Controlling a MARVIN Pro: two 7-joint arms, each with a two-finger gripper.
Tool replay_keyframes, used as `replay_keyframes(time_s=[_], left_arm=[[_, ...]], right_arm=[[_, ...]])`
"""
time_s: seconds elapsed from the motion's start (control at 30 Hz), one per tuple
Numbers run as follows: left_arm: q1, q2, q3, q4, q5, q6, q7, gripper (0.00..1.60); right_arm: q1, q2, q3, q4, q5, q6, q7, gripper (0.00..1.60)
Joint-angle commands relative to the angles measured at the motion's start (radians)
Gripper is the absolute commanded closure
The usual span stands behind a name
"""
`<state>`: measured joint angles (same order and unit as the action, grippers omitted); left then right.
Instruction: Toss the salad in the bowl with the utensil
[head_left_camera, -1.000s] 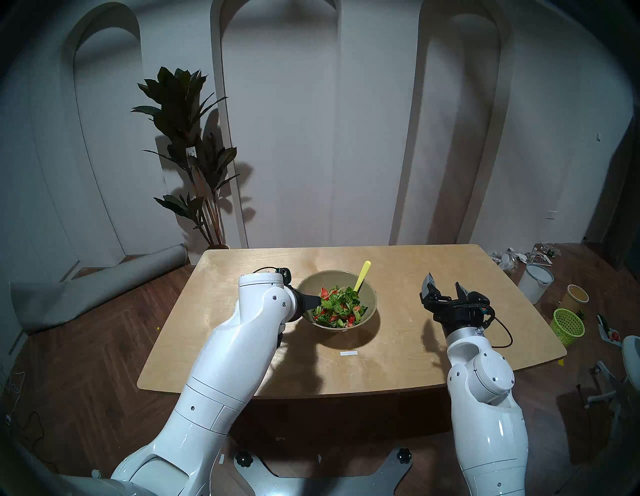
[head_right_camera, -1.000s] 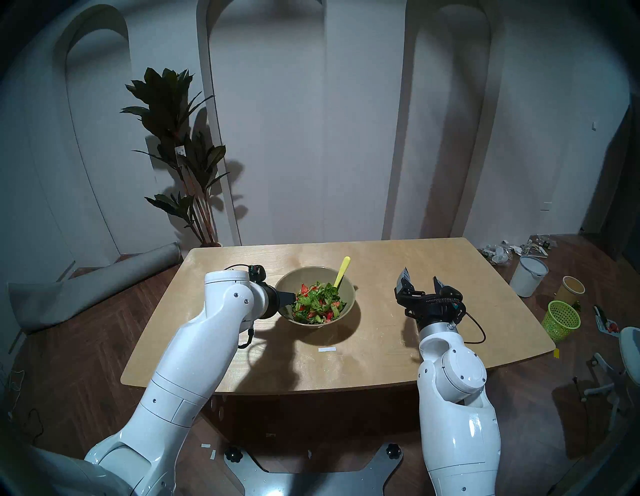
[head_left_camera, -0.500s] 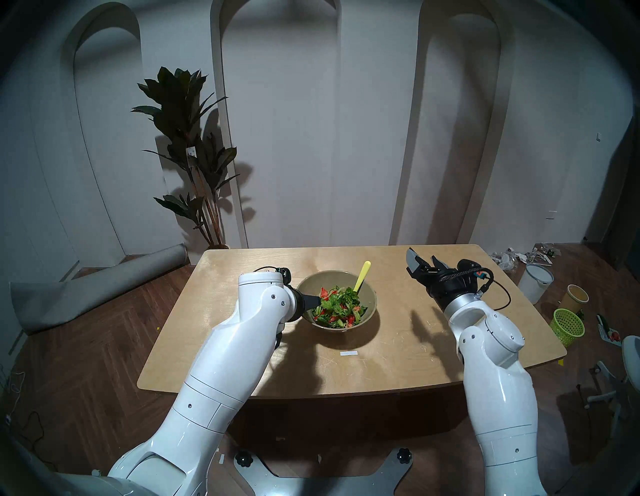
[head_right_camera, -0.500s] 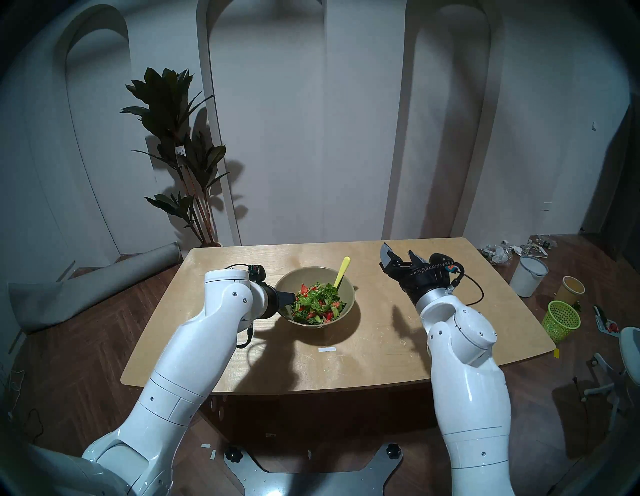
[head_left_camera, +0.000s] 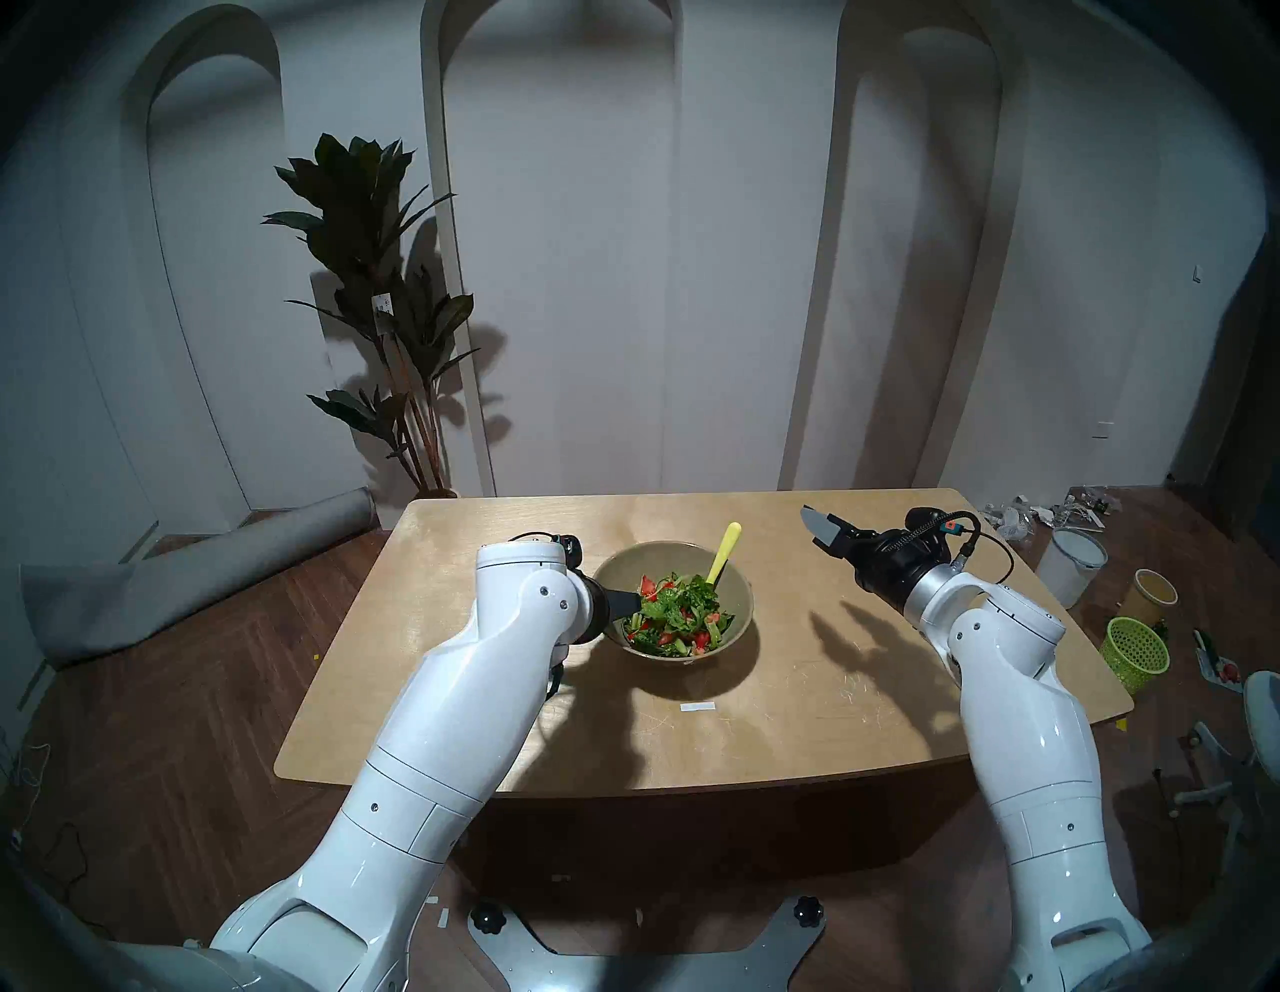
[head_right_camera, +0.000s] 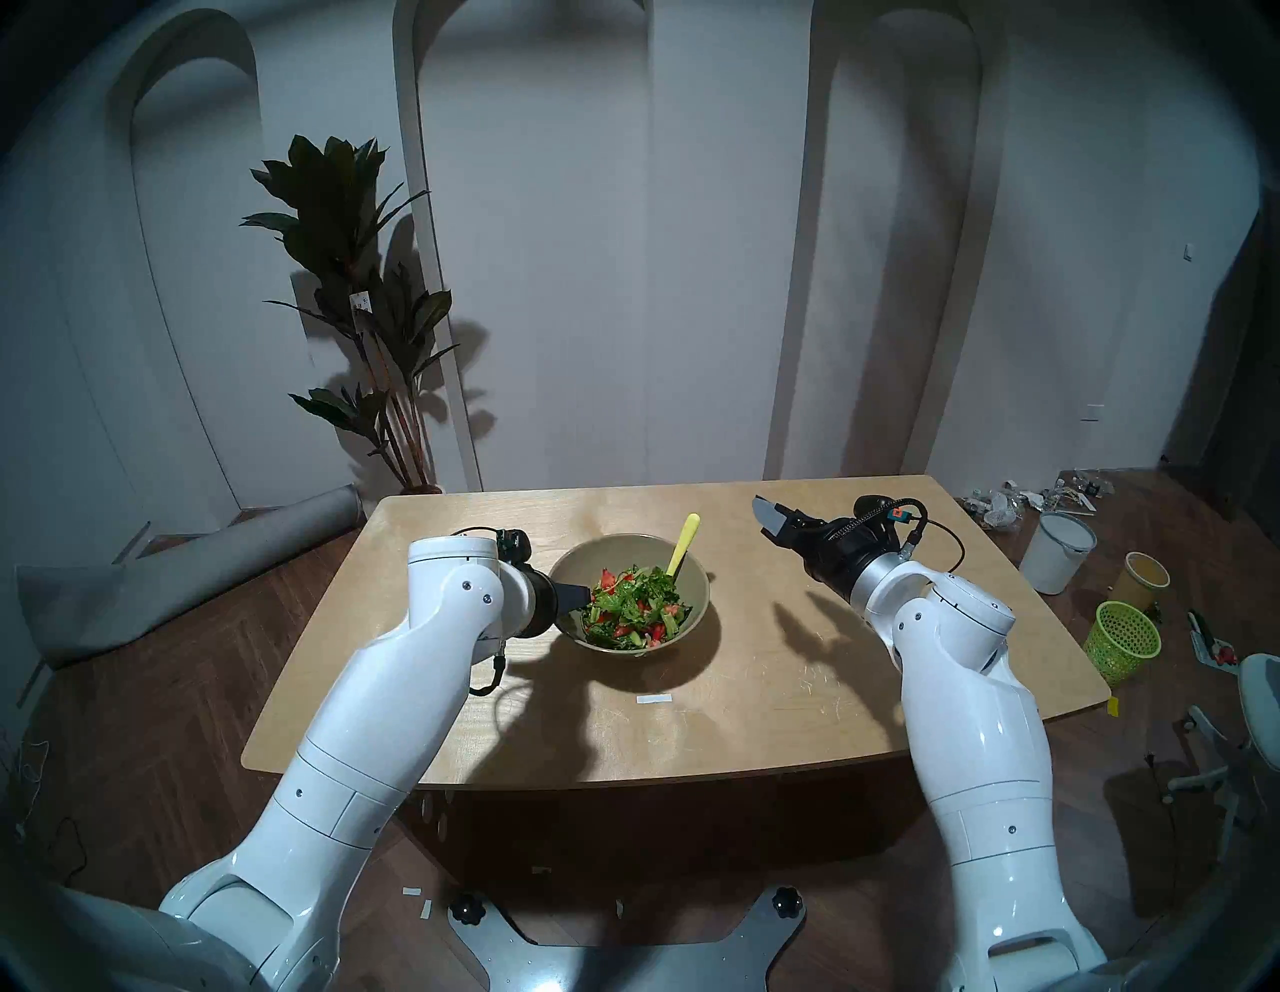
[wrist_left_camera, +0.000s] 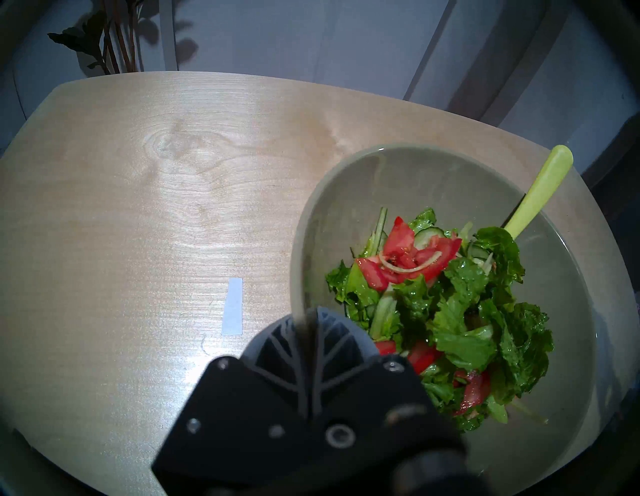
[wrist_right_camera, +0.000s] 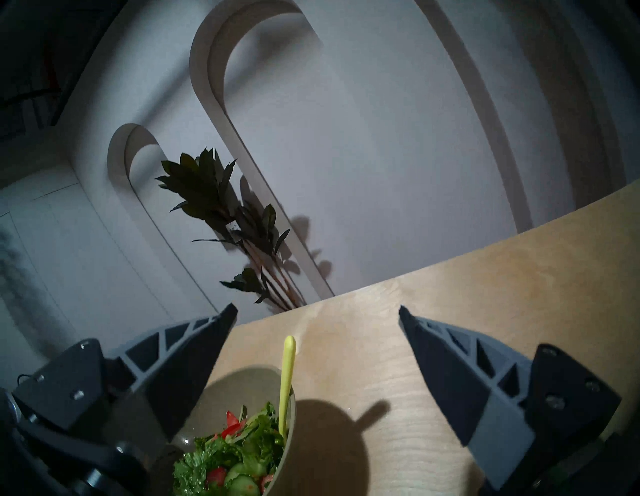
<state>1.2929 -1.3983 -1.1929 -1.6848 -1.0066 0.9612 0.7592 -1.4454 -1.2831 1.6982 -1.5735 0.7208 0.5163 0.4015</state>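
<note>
The jaws of the left gripper (wrist_left_camera: 304, 322) are pressed together on the near-left rim of the bowl (head_left_camera: 741, 609), one finger outside the wall and one inside, as the left wrist view shows. The jaws of the right gripper (wrist_right_camera: 317, 332) stand spread wide with nothing between them; this gripper hovers above the worktop (head_left_camera: 831, 727), off to the right of the bowl and well apart from it, pointing roughly level toward the bowl's side.

The bowl sits near the middle of the worktop and holds the salad (head_left_camera: 675, 613) (green leaves, cucumber slices, red tomato chunks). The spoon (head_left_camera: 724, 551) stands tilted in the salad at the far-right side, its handle leaning over the rim. A small white strip of tape (head_left_camera: 697, 706) lies on the worktop nearer the robot.
</note>
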Motion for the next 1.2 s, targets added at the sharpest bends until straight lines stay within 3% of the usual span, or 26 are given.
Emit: replay_keyframes(time_s=[0.0, 0.63, 0.67, 0.9, 0.93, 1.17], left_arm=[[-0.012, 0.007, 0.001, -0.004, -0.008, -0.001, 0.007, 1.60], [-0.023, 0.025, 0.018, -0.004, -0.056, -0.001, 0.039, 1.60], [-0.023, 0.026, 0.019, -0.004, -0.058, -0.001, 0.040, 1.60], [-0.028, 0.033, 0.025, -0.004, -0.076, -0.001, 0.052, 1.60], [-0.028, 0.033, 0.026, -0.004, -0.079, -0.001, 0.054, 1.60], [-0.033, 0.040, 0.032, -0.004, -0.098, -0.001, 0.066, 1.60]], right_arm=[[0.110, 0.043, -0.054, 0.075, 0.017, 0.004, 0.063, 0.00], [0.311, 0.037, -0.184, 0.376, 0.002, -0.037, 0.205, 0.00], [0.288, 0.033, -0.179, 0.358, 0.005, -0.047, 0.207, 0.00], [0.384, 0.020, -0.231, 0.494, -0.008, -0.065, 0.260, 0.00], [0.360, 0.016, -0.225, 0.473, -0.009, -0.074, 0.260, 0.00], [0.437, 0.000, -0.268, 0.588, -0.032, -0.095, 0.321, 0.00]])
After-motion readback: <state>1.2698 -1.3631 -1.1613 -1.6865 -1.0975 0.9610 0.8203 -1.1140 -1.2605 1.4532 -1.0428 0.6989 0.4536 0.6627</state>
